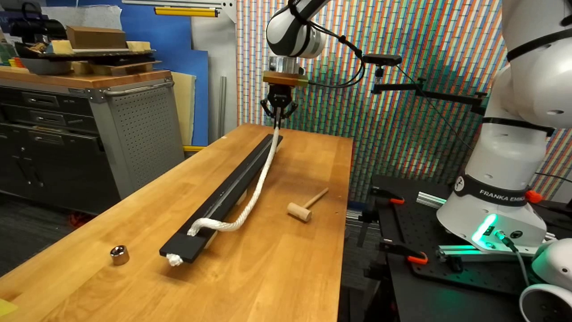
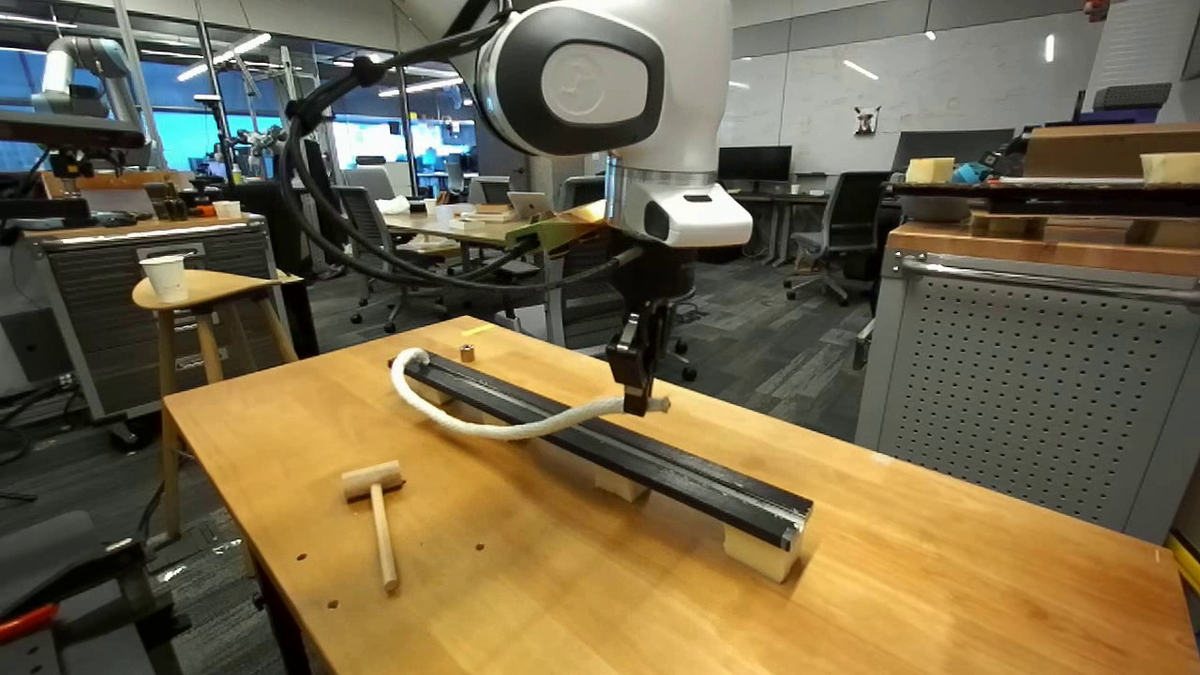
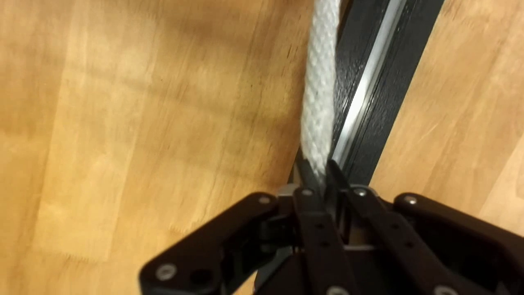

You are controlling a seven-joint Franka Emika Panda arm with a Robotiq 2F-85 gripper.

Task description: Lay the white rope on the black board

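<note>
The black board lies lengthwise on the table with a pale groove along its top; it also shows in an exterior view and the wrist view. My gripper is shut on the white rope near its end, above the board. A short rope tail sticks out past the fingers. The rope bows out beside the board and meets it at the end away from the gripper. A white tuft shows at that board end; its link to the rope is hidden. The wrist view shows the rope between the fingertips.
Pale blocks hold the board above the wooden table. A wooden mallet lies on the rope's side of the board, also seen in an exterior view. A small metal cylinder stands on the opposite side. A tool cabinet stands beyond the table.
</note>
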